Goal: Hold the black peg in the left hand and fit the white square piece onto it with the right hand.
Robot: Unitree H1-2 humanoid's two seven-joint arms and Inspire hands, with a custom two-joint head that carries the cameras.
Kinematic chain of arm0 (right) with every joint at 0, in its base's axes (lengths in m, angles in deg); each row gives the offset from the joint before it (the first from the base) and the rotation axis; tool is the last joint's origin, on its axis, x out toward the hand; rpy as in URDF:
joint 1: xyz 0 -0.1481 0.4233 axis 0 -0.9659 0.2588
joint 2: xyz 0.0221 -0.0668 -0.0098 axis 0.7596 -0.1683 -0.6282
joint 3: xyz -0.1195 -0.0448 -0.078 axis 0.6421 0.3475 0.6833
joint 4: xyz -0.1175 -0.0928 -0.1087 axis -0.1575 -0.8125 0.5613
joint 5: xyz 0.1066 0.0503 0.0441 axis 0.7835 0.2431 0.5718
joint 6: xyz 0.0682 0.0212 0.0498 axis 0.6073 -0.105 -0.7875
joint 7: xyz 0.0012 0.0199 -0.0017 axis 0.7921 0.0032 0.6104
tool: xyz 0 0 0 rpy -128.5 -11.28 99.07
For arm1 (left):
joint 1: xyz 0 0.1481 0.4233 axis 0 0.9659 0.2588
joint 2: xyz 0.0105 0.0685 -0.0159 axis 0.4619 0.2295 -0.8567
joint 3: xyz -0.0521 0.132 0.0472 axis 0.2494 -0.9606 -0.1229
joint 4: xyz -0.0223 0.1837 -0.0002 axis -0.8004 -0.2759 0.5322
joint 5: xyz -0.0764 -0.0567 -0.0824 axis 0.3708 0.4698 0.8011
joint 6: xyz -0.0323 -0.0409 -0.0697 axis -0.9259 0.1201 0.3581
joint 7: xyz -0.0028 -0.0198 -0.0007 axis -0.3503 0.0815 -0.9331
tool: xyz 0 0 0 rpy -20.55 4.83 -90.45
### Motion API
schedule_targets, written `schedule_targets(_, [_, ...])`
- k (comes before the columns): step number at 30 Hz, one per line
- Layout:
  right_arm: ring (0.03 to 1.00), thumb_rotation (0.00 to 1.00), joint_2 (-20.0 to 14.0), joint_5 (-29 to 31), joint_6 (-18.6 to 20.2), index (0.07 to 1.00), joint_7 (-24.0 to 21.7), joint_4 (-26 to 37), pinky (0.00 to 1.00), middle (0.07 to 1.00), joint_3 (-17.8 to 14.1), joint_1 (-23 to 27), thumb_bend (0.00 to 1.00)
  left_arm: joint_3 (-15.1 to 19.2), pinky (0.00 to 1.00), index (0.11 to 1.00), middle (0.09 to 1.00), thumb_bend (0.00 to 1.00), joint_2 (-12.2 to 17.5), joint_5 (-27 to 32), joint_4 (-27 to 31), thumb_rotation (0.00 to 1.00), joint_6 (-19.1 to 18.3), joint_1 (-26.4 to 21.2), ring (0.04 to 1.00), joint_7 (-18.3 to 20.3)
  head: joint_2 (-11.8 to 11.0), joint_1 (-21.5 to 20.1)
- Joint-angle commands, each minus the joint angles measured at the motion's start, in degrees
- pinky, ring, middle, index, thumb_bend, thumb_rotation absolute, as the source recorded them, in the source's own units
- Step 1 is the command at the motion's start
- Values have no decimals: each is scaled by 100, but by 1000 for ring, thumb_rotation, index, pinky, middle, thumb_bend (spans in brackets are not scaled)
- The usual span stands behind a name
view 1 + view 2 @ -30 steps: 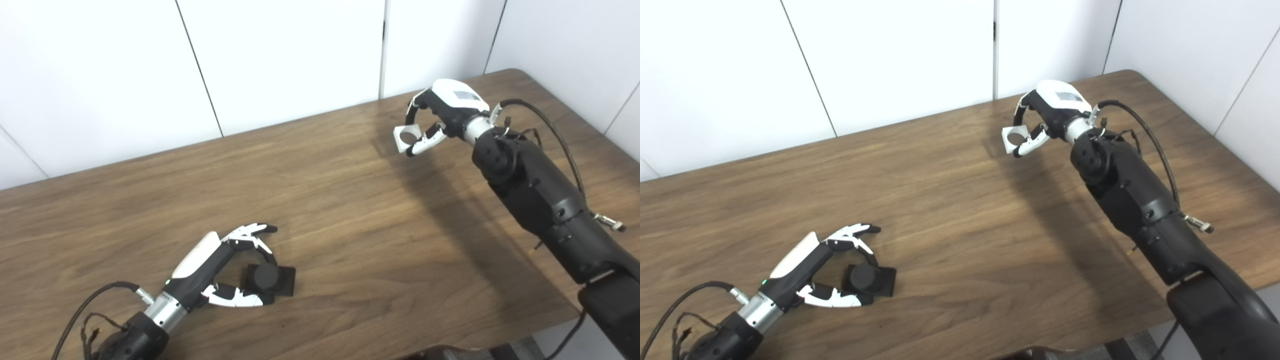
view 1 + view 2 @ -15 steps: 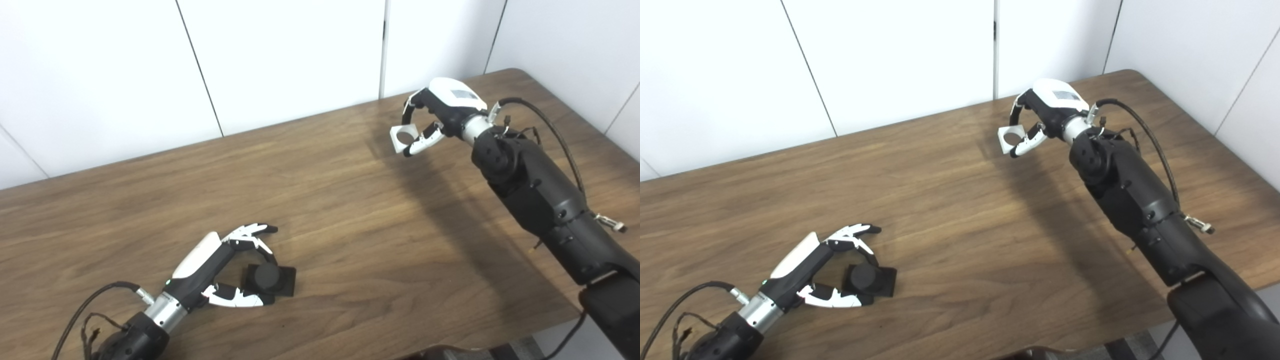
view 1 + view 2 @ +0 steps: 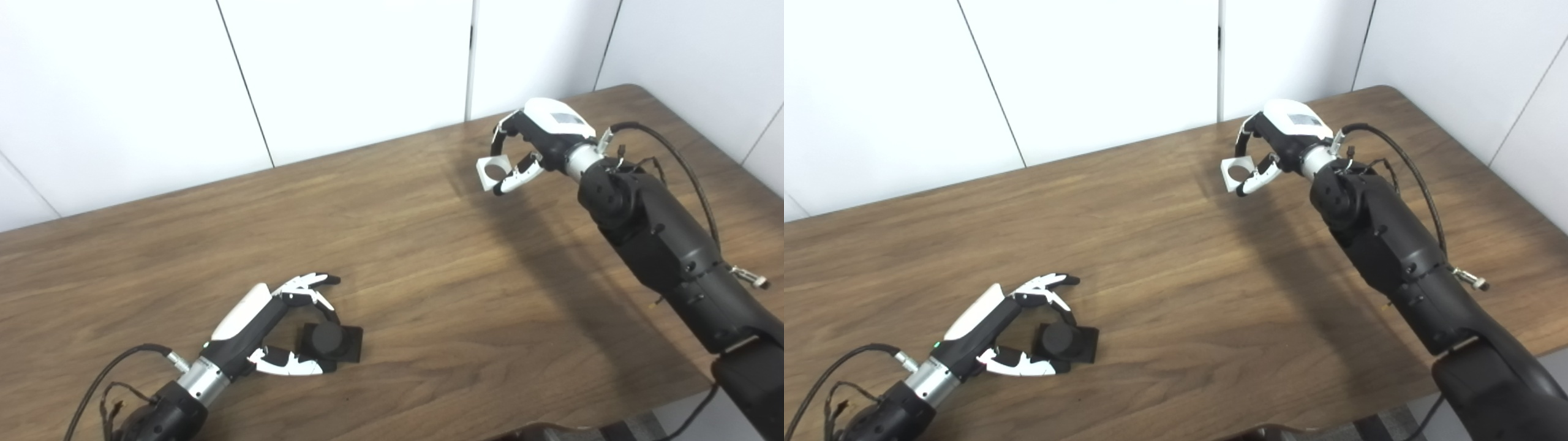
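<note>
The black peg, a short cylinder on a square black base, rests on the table near the front left. My left hand lies around it: one finger curls over its far side, the thumb presses its near side, and the other fingers stay stretched out. At the far right my right hand hangs above the table, pinching the white square piece between thumb and fingers. The piece's round hole faces me. A wide stretch of table separates the two hands.
The brown wooden table runs to a white panelled wall at the back. Its right edge and rounded far corner lie behind the right arm. Cables hang off both forearms.
My right hand has drifted slightly left with the white piece still in it. The left hand and the black peg have not moved.
</note>
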Motion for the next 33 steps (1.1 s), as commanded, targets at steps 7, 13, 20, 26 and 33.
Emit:
schedule_targets(7, [794, 132, -84, -21, -125, 482, -51, 402, 724, 793, -26, 271, 517, -160, 936, 493, 887, 516, 121, -236, -185, 77, -203, 142, 925, 369, 4, 0])
schedule_targets(13, [794, 133, -59, -27, -132, 481, -96, 539, 736, 790, -28, 233, 518, -163, 919, 493, 887, 516, 114, -258, -154, 76, -251, 134, 923, 373, 16, 10])
schedule_targets(20, [810, 133, -22, -6, -103, 481, -145, 649, 770, 794, -59, 196, 517, -171, 909, 492, 883, 516, 99, -265, -239, 78, -140, 125, 919, 335, 19, 13])
schedule_targets(26, [806, 133, -3, -14, -158, 481, -152, 730, 773, 791, -43, 152, 517, -187, 920, 493, 887, 515, 103, -292, -159, 77, -250, 128, 928, 379, 35, 71])
schedule_targets(33, [805, 133, 50, 39, -219, 480, -156, 852, 776, 791, -42, 112, 517, -185, 890, 493, 887, 516, 99, -275, -161, 76, -213, 131, 925, 368, 52, 130])
